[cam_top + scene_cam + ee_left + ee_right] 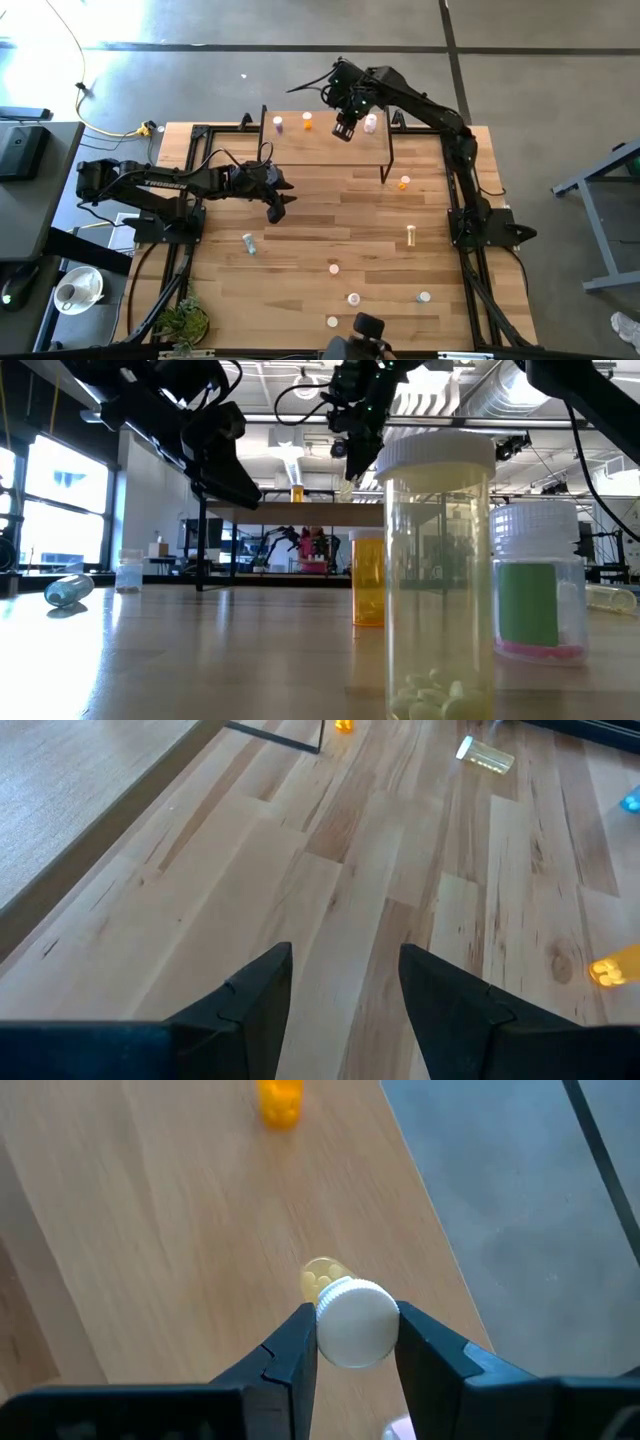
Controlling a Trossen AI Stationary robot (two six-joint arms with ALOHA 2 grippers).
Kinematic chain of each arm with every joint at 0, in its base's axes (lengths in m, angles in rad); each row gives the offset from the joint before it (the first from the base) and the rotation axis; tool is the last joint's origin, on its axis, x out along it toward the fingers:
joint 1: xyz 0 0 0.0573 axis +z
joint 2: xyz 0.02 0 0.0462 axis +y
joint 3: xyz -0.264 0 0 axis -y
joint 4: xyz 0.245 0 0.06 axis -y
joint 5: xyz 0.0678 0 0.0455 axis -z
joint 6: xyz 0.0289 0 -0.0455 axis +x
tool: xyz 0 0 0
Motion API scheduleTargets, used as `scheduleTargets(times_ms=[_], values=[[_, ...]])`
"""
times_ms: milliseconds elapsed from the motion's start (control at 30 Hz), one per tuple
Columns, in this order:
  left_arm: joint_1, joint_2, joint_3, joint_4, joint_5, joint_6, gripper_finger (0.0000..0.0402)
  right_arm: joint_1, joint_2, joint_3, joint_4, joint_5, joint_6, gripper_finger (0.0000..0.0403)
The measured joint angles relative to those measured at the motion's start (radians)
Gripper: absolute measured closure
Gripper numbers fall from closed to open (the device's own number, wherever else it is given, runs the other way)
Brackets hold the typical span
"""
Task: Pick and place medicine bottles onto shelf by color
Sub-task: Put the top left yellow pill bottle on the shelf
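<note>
Right wrist view: hand (352, 1342) gripping yellow bottle (347, 1316).

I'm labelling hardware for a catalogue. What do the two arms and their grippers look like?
Both are black, jointed arms with loose black cables looped along them. The left arm carries white lettering along its link, partly readable as "TROSSEN". Its left gripper has two flat, matte black, wedge-shaped fingers tapering to blunt tips. The right gripper has the same black wedge fingers. The right arm shows no legible marking.

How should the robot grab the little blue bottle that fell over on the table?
Probably from straight above, with the fingers closing across the middle of its round body. The blue bottle lies on its side on the table, so its cap points sideways. The open left gripper hovers nearest it.
</note>
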Motion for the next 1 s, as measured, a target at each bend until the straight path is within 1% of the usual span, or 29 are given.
scheduleTargets(times_ms=[300,500,733,1000], values=[[0.0,0.0,0.0,0.0,0.0,0.0,0.0227,0.0,0.029,0.0,-0.022,0.005,-0.052,0.0301],[0.0,0.0,0.0,0.0,0.0,0.0,0.0227,0.0,0.029,-0.001,-0.016,0.005,-0.058,0.0301],[0.0,0.0,0.0,-0.001,-0.002,0.0,0.0227,-0.01,0.029,-0.001,-0.016,0.005,-0.061,0.0283],[0.0,0.0,0.0,-0.004,-0.003,0.0,0.0227,-0.009,0.029,-0.001,-0.022,0.006,-0.058,0.028]])
